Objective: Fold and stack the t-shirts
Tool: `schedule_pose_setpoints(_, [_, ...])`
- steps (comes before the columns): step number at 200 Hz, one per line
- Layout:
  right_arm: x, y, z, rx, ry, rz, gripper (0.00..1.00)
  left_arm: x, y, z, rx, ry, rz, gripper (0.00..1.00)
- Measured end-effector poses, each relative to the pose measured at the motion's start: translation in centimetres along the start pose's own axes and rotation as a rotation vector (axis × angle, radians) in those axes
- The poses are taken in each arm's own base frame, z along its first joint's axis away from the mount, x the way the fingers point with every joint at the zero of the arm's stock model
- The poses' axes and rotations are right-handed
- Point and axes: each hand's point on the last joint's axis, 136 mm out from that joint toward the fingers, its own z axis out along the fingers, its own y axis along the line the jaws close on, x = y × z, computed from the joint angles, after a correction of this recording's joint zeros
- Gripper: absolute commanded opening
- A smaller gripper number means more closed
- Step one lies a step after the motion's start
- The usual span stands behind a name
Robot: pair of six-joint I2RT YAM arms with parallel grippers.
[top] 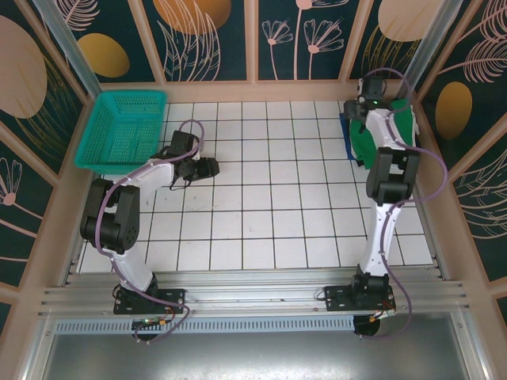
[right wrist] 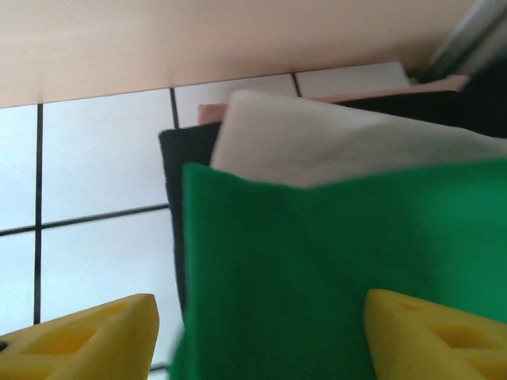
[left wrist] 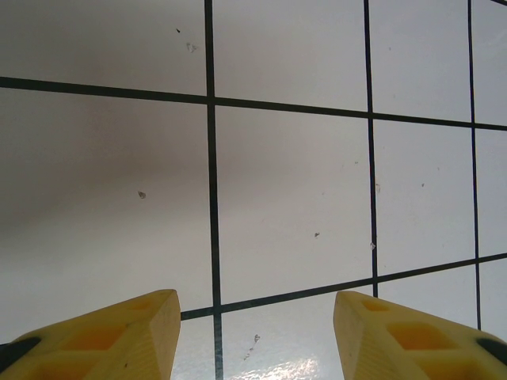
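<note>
Green t-shirt (right wrist: 333, 237) sits betw. wide-open jaws of R pincer (right wrist: 260, 317), unclamped.

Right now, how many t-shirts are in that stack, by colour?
green t-shirt: 1
off-white t-shirt: 1
black t-shirt: 1
blue t-shirt: 1
pink t-shirt: 1
Total: 5 that can be told apart

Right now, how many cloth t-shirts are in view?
5, stacked in the far right corner: emerald green t-shirt on top, off-white t-shirt beneath, black t-shirt lower, pink t-shirt edging out at the far side, blue t-shirt edging out left; others may be hidden.
</note>
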Motion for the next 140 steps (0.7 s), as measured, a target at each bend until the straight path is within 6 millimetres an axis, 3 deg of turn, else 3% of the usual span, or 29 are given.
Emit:
schedule_pose_setpoints(30, [-2.1,-2.6,-3.4,0.000,-0.103,0.082,0.71,0.0,0.0,0.0,0.001,0.000,0.000,0.54])
schedule_pose_setpoints(51, [-1.7,-4.1,-3.7,-0.009,-0.144,0.143,0.69,0.0,0.0,0.0,0.000,-0.001,0.001,0.54])
schedule_pose_setpoints(82, [0.7,-7.3,-1.1,-0.027,-0.121,0.248,0.65,0.0,0.0,0.0,-0.001,0.001,0.003,0.54])
schedule_pose_setpoints(109, [1.7,-10.3,3.6,-0.037,-0.089,0.310,0.64,0.1,0.0,0.0,-0.002,0.004,0.002,0.54])
schedule_pose_setpoints(126, [2.0,-10.8,5.7,-0.044,-0.072,0.320,0.66,0.1,0.1,0.0,-0.003,0.005,0.001,0.54])
schedule_pose_setpoints(140, [2.0,-10.6,5.9,-0.046,-0.071,0.318,0.70,0.1,0.1,0.0,-0.004,0.005,0.002,0.54])
